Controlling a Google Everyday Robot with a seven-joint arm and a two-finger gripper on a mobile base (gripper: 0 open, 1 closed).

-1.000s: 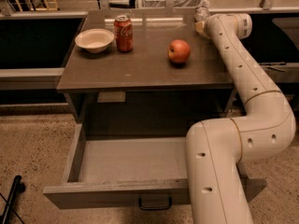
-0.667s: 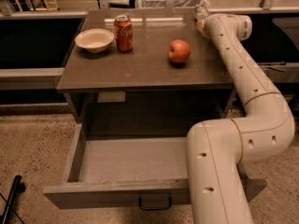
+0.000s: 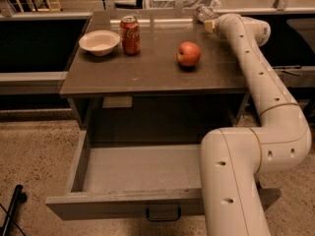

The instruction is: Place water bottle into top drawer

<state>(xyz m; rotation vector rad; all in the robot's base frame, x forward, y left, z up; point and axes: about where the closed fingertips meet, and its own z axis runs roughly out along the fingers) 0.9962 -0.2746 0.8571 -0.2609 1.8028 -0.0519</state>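
Water bottle at the far right corner of the desk, just beside the end effector at its 11 o'clock. Its long axis runs from upper left to lower right, and it is likely gripped. Top drawer stands open toward 7 o'clock, well apart.

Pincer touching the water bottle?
Most likely yes. Camera view: pincer at the table's far right corner beside the water bottle.
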